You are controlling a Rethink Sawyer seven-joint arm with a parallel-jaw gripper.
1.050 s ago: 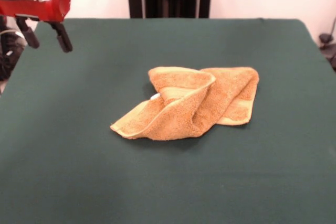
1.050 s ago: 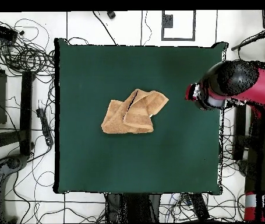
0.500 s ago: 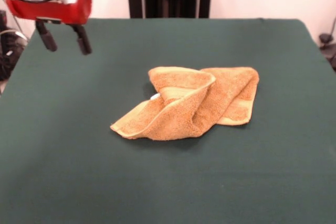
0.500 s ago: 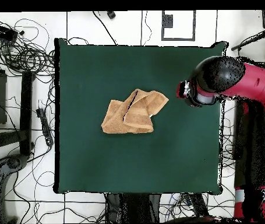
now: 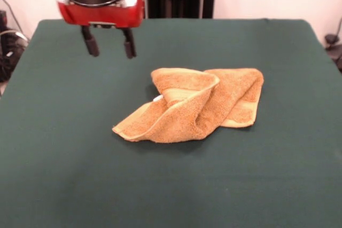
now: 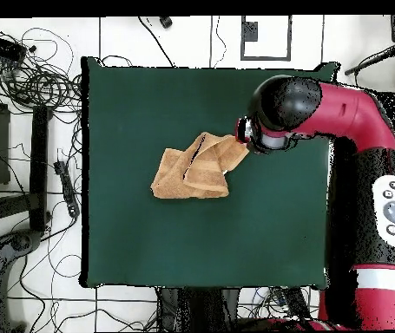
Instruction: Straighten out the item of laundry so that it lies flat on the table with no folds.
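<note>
Above the bench (image 5: 64,174), fingers (image 5: 91,44) released and empty, gripper (image 5: 109,45) moved in from the bench edge toward the towel (image 5: 189,105), now near it, towel unchanged, crumpled and folded mid-bench.

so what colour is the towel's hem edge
A paler yellow-tan than the golden terry of the hand towel; the front view shows it best.
</note>
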